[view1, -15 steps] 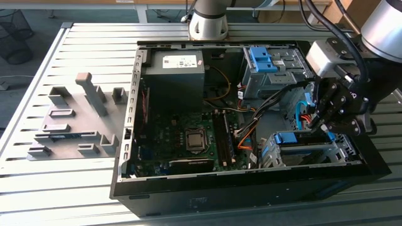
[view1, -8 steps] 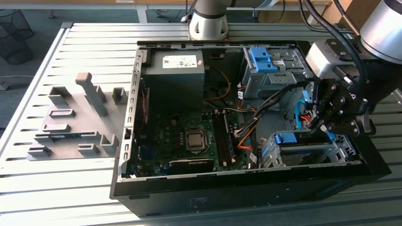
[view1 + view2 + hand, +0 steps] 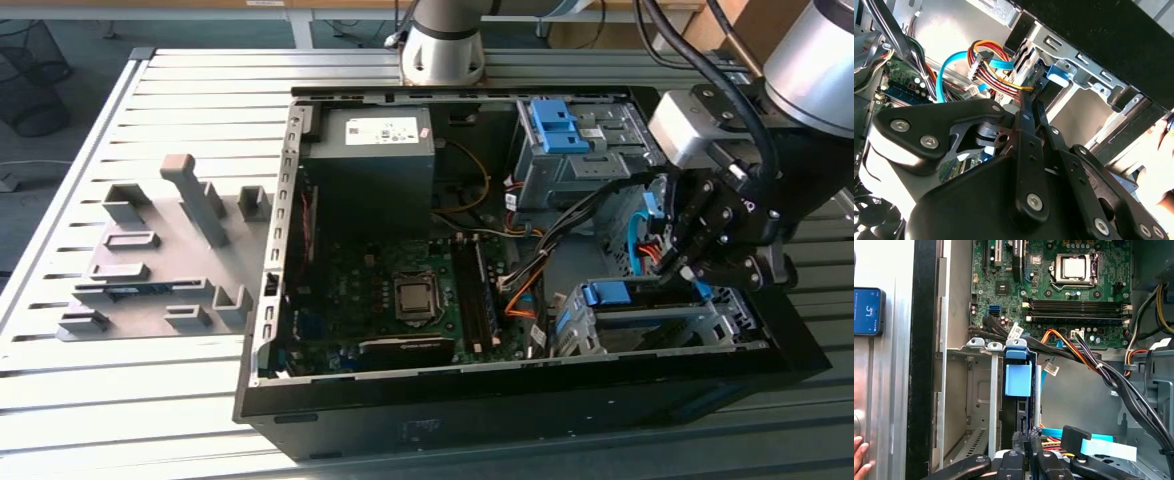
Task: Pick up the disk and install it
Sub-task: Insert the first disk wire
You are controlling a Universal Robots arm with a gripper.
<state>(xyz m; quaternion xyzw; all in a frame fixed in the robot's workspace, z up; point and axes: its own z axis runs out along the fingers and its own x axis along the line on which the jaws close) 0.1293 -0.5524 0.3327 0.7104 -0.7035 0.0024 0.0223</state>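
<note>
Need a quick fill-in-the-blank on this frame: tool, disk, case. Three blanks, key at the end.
1. The open computer case lies on a slatted metal ____.
2. In the exterior view, the tool hangs over the drive cage at the case's ____ side.
3. In the first wrist view, the disk stands edge-up in the cage, its carrier frame coloured ____.

Missing words: table; right; blue

No print is legible — the white sticker (image 3: 384,129) on the grey power-supply box (image 3: 368,165) shows marks too small to make out.
</note>
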